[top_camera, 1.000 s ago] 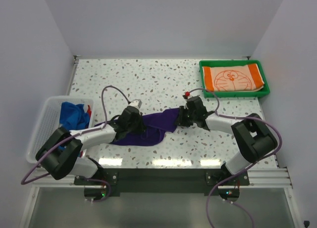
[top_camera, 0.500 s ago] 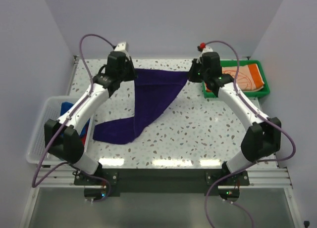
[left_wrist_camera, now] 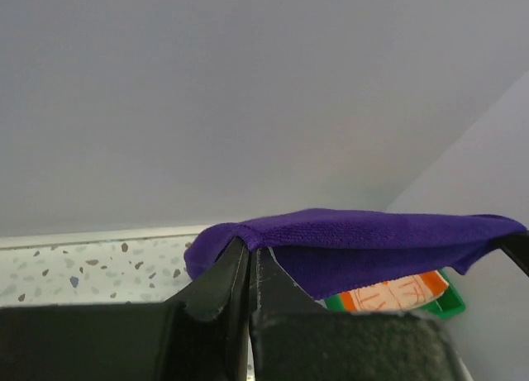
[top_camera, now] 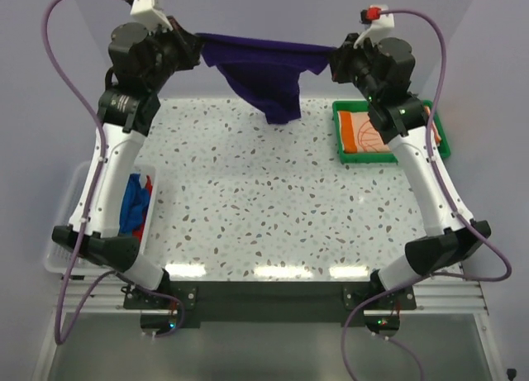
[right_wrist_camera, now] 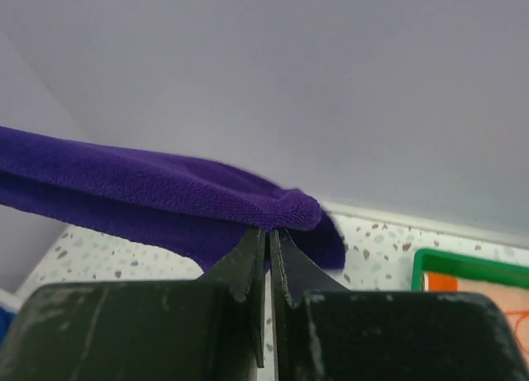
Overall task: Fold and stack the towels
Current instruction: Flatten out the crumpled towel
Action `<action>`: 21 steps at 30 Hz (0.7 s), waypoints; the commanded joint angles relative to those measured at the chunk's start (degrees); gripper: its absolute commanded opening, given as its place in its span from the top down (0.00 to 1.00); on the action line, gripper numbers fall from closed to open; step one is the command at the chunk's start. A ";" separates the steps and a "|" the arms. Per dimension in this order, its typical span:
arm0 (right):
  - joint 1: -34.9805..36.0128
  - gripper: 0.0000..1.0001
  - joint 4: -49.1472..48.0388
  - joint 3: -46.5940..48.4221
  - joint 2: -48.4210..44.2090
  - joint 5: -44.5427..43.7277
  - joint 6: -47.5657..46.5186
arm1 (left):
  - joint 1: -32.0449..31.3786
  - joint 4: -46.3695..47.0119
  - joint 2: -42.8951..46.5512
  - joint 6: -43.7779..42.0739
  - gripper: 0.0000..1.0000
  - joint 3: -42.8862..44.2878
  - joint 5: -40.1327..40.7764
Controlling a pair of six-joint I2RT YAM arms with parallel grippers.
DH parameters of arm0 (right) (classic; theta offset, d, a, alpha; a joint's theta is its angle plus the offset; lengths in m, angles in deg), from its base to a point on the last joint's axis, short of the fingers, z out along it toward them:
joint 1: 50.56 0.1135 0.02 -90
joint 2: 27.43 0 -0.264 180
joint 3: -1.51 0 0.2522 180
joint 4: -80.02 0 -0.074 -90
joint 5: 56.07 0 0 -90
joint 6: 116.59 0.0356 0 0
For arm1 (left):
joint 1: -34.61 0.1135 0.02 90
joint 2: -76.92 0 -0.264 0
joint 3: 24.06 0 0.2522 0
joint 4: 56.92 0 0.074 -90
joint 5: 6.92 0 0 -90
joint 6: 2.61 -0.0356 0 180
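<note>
The dark purple towel (top_camera: pixel 264 63) hangs in the air, stretched between both grippers high over the back of the table, its middle sagging to a point. My left gripper (top_camera: pixel 192 49) is shut on its left corner (left_wrist_camera: pixel 248 236). My right gripper (top_camera: pixel 337 63) is shut on its right corner (right_wrist_camera: pixel 285 211). The orange-and-white cat-face towel (top_camera: pixel 372 137) lies folded in the green tray (top_camera: pixel 340 141) at the right, also in the left wrist view (left_wrist_camera: pixel 397 292). A blue towel (top_camera: pixel 132 201) and a red one (top_camera: pixel 146 187) lie in the white basket (top_camera: pixel 70 211).
The speckled table (top_camera: pixel 264 199) lies far below the raised arms. Grey walls close the back and both sides. The basket stands at the left edge, the green tray at the back right under my right arm.
Both arms have lifted the purple towel from the table, first to the back, now high in the air and pulled wide apart, so the towel hangs free.
</note>
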State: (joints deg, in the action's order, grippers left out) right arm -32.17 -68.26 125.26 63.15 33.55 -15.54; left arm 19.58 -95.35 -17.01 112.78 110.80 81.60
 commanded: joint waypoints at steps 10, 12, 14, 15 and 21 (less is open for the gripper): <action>-0.73 1.00 7.78 -43.17 -21.91 4.06 8.10 | -0.87 4.62 24.92 6.25 1.00 -47.49 -12.76; -0.64 1.00 11.13 -52.45 -25.00 4.95 9.60 | -2.81 4.89 29.13 7.65 1.00 -59.97 -12.68; -0.55 1.00 12.01 -58.81 -29.22 8.62 11.88 | -7.19 4.98 30.99 10.02 1.00 -71.63 -12.50; -0.46 1.00 12.28 -64.41 -30.11 9.86 12.50 | -10.60 5.85 32.13 12.38 1.00 -75.27 -12.41; -0.29 0.73 15.88 -76.76 -31.52 14.69 15.84 | -19.76 11.05 31.27 20.05 1.00 -92.97 -11.80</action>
State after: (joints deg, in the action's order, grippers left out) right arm -32.25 -54.80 50.69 32.57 44.56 -2.19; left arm 2.40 -89.64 13.89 127.53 19.59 68.75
